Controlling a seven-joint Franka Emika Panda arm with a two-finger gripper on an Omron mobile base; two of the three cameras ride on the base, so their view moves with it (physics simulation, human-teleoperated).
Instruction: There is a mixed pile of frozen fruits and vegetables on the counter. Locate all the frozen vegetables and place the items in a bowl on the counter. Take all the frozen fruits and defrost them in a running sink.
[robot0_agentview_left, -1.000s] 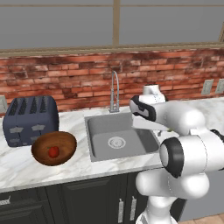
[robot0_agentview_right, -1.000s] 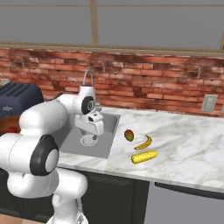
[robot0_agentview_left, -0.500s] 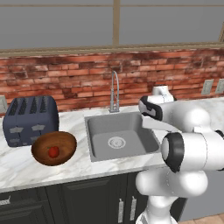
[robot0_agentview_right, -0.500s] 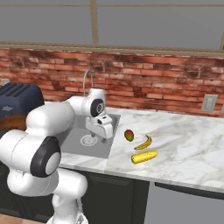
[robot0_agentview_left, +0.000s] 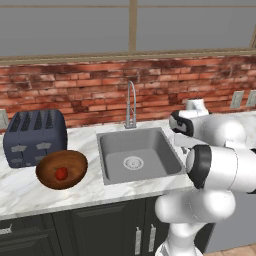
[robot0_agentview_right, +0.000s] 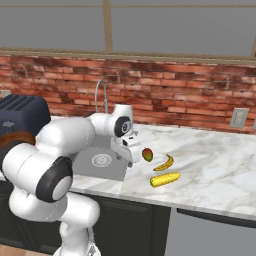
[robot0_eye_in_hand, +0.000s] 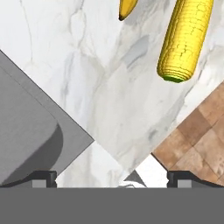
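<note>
The gripper (robot0_agentview_right: 131, 150), jaws spread wide and empty, sits at centre frame in the right base view, just left of the round orange-red fruit (robot0_agentview_right: 147, 154). Compared with a second earlier, the arm has swung rightward away from the sink (robot0_agentview_left: 137, 155) toward the remaining items. The red tomato-like item (robot0_agentview_left: 61, 173) already lies in the bowl (robot0_agentview_left: 47, 167), lower left of the left base view. The banana (robot0_agentview_right: 164, 163) and corn cob (robot0_agentview_right: 165, 179) lie on the counter (robot0_agentview_right: 215, 165), right of centre. In the hand view the corn cob (robot0_eye_in_hand: 186, 39) occupies the upper right, the banana tip (robot0_eye_in_hand: 127, 8) the top edge. The corn cob appears to be the next target.
</note>
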